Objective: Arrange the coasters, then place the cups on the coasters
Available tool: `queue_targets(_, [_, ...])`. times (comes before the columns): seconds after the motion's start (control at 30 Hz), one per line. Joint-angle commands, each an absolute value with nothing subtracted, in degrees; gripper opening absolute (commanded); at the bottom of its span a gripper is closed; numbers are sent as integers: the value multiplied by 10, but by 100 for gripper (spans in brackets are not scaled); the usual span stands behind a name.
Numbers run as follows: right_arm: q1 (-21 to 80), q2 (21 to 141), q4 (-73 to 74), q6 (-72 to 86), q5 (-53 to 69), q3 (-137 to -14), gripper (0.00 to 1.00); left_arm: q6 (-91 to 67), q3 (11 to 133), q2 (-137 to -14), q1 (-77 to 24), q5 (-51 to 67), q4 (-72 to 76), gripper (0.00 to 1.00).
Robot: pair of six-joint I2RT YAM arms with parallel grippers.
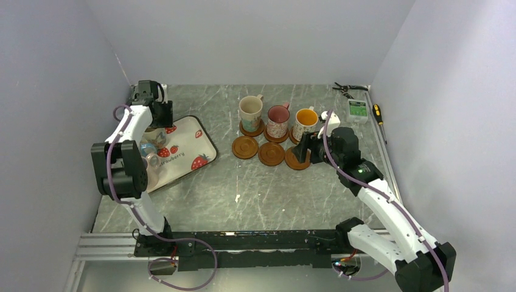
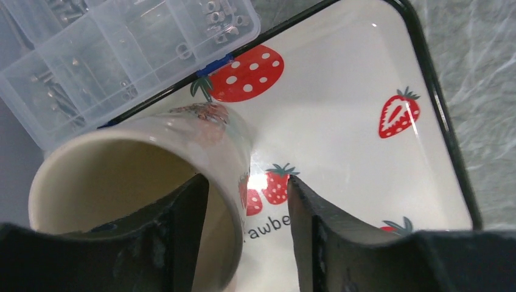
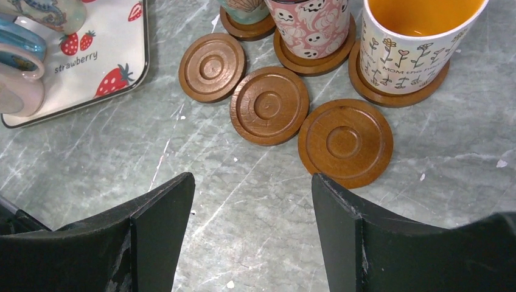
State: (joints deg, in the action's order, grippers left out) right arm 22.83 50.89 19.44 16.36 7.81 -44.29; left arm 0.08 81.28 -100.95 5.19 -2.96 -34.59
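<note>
Three bare brown coasters [image 3: 269, 105] lie in a row on the table, the right one [image 3: 345, 142] just ahead of my open right gripper [image 3: 252, 188]. Behind them three cups stand on coasters: cream [image 1: 251, 113], pink-patterned [image 1: 278, 120] and orange-lined [image 3: 420, 42]. My left gripper [image 2: 248, 194] is over the strawberry tray [image 2: 365, 121]. It straddles the wall of a cream cup [image 2: 140, 176], one finger inside and the other outside, a gap still showing at the outer finger. More cups [image 1: 149, 152] stand on the tray, partly hidden by the left arm.
A clear plastic parts box [image 2: 122, 55] lies just beyond the tray's far edge. Pliers [image 1: 347, 90], a small clear box with a green label [image 1: 357, 109] and a screwdriver [image 1: 378, 112] lie at the back right corner. Grey walls close in on three sides.
</note>
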Motion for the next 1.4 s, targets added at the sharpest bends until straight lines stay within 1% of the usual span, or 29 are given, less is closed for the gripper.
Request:
queue_targets(0.0, [230, 515, 169, 154, 83, -436, 74, 43, 838, -1029, 53, -39, -343, 50])
queue_targets(0.07, [231, 520, 164, 155, 83, -435, 74, 48, 831, -1030, 53, -25, -338, 42])
queue_targets(0.2, [230, 534, 158, 156, 87, -434, 74, 57, 817, -1028, 52, -14, -324, 31])
queue_targets(0.3, [231, 540, 155, 157, 90, -435, 74, 61, 821, -1030, 52, -10, -330, 8])
queue_targets(0.33, [230, 542, 155, 158, 90, -435, 74, 62, 823, -1027, 52, -6, -334, 4])
queue_targets(0.47, [231, 543, 160, 159, 87, -440, 73, 73, 820, -998, 49, -5, -329, 3])
queue_targets(0.7, [231, 529, 164, 159, 96, -451, 73, 99, 810, -907, 40, 42, -327, 3])
queue_targets(0.87, [232, 516, 141, 134, 163, -448, 74, 127, 802, -841, 8, 103, -353, 3])
queue_targets(1.0, [241, 524, 134, 123, 223, -461, 74, 133, 802, -805, -34, 109, -387, 3])
queue_targets(1.2, [272, 539, 113, 145, 215, -467, 74, 81, 797, -779, -65, 111, -433, 3])
queue_targets(1.37, [299, 553, 109, 176, 168, -465, 73, -37, 755, -760, -85, 103, -442, 3])
